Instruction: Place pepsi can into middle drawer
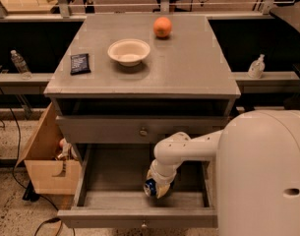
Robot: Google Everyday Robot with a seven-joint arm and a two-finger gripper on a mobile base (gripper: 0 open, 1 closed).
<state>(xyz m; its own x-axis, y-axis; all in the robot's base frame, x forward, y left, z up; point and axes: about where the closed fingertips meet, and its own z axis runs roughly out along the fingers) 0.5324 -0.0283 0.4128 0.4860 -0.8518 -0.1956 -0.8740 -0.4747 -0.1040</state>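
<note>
The middle drawer (115, 200) is pulled open below the closed grey drawer front (100, 130). My gripper (157, 187) reaches down into the open drawer at its right-centre. It is opening at the pepsi can (150, 187), a small blue can with a silver top, lying sideways just above or on the drawer floor; I cannot tell which. My white arm (189, 149) comes in from the right and hides the drawer's right part.
On the cabinet top (189, 73) stand a white bowl (129, 51), an orange (162, 27) and a flat black packet (80, 63). An open cardboard box (46, 161) sits on the floor at left. Plastic bottles stand on the side ledges at left (19, 64) and right (256, 67).
</note>
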